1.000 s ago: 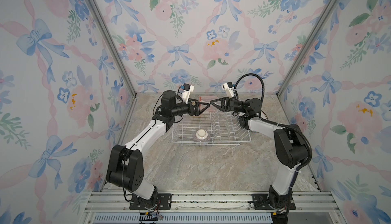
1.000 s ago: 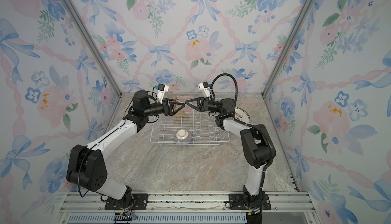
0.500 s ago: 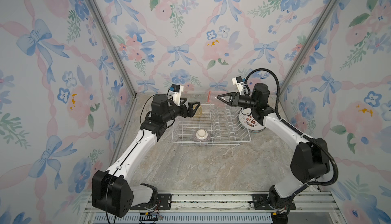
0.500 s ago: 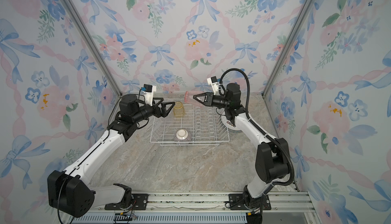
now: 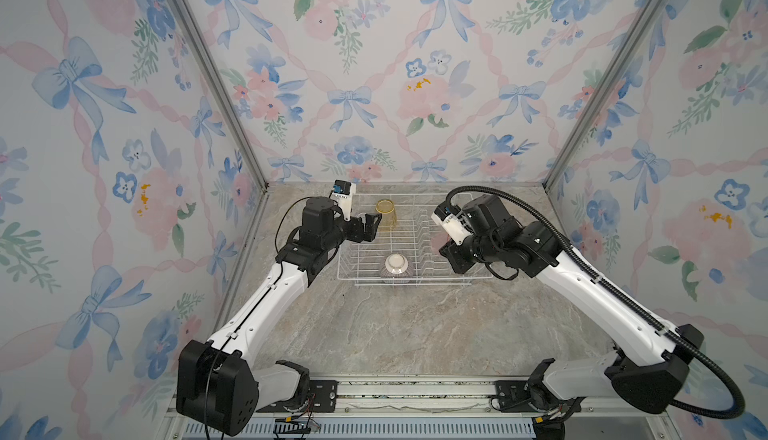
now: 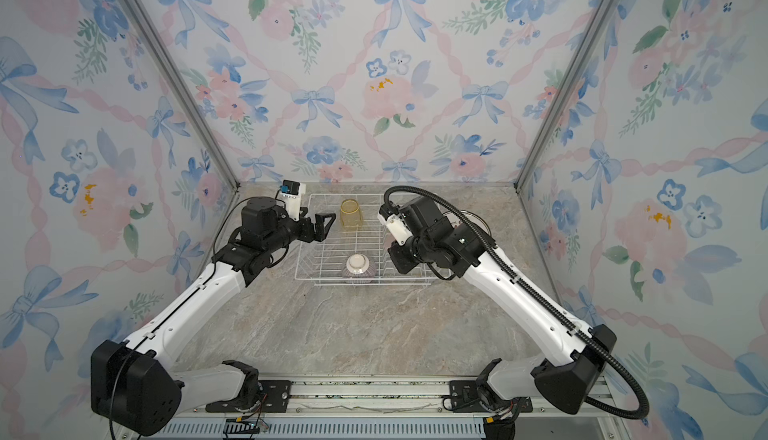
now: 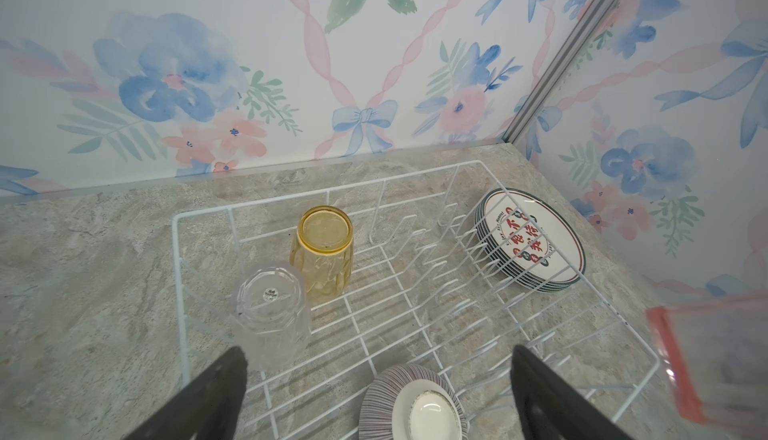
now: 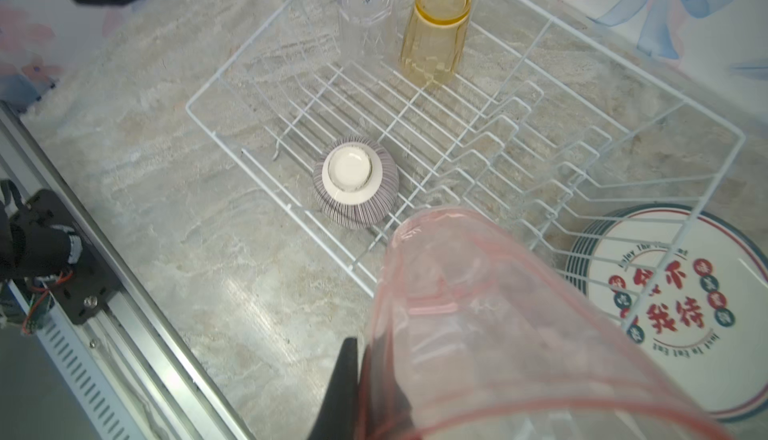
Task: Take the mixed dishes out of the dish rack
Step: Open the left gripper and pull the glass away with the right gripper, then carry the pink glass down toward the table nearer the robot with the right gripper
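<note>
Tops high, fwd; wrists close, share rack [image 7: 384,180].

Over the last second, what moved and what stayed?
The grippers were tip to tip over the back of the dish rack. The right gripper, shut on the pink tumbler, has since carried it toward the rack's right side. The left gripper, open and empty, drew back to the rack's back left, by the clear tumbler. The yellow tumbler, bowl and rack stayed put.
</note>
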`<state>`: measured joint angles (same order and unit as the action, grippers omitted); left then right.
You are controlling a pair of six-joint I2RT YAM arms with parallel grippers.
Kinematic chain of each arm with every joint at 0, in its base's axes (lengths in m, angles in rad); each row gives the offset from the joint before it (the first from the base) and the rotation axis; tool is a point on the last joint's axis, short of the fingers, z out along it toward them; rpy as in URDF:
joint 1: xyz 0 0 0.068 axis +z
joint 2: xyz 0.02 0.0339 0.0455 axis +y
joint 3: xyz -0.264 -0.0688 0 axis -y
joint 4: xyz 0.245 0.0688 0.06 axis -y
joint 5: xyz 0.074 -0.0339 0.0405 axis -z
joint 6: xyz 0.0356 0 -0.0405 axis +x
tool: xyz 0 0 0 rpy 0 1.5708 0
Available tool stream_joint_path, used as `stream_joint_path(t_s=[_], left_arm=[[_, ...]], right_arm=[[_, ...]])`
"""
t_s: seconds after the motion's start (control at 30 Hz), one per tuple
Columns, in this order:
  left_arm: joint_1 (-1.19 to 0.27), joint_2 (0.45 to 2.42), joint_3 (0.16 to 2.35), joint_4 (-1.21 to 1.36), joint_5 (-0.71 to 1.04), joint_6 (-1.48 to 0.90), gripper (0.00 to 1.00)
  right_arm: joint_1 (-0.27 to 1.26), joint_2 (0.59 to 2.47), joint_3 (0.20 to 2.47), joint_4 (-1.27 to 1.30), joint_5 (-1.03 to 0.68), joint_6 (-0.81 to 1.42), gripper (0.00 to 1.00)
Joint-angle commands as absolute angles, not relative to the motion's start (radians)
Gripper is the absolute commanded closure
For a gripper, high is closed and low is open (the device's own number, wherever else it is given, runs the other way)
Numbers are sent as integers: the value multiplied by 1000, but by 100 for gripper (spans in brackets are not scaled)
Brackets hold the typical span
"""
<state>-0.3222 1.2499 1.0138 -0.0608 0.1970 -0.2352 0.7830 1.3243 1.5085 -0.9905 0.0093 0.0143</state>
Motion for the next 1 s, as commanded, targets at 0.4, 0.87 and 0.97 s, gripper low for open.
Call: stream_joint_path(t_s=[0.4, 0.87, 0.97], left_arm=[[-367, 1270, 1048, -92, 140, -206, 2], [-367, 1293, 1058, -107, 127, -193, 2], [-367, 1295, 1061, -114, 122, -189, 2]], right_arm=[[1119, 1279, 1218, -1158, 101, 265, 100], [1114, 1545, 1157, -968, 119, 174, 100], [1098, 1580, 1162, -936, 102, 145, 100]])
